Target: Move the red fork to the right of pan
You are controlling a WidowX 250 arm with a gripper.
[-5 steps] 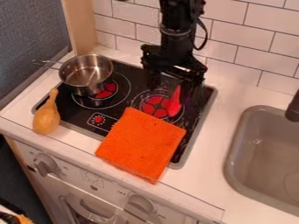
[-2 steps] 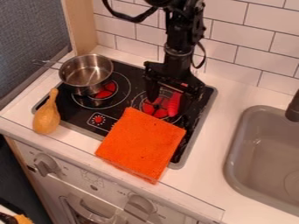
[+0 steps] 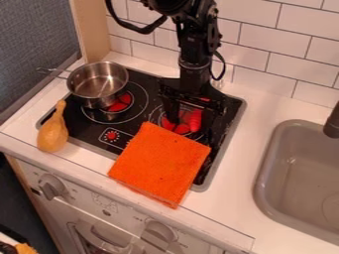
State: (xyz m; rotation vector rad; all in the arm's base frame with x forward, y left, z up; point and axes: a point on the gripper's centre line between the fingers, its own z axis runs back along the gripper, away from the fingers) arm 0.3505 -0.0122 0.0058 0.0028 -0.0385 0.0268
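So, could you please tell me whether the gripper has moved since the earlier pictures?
Yes, the gripper has moved lower in the view, down over the right-hand burner.

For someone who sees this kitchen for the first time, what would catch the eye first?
Most likely the bright orange cloth, spread over the front edge of the black stovetop. Next comes the black robot arm, which hangs from the top edge of the view, its gripper low over the right-hand burner. The shiny metal pot stands at the stovetop's far left.
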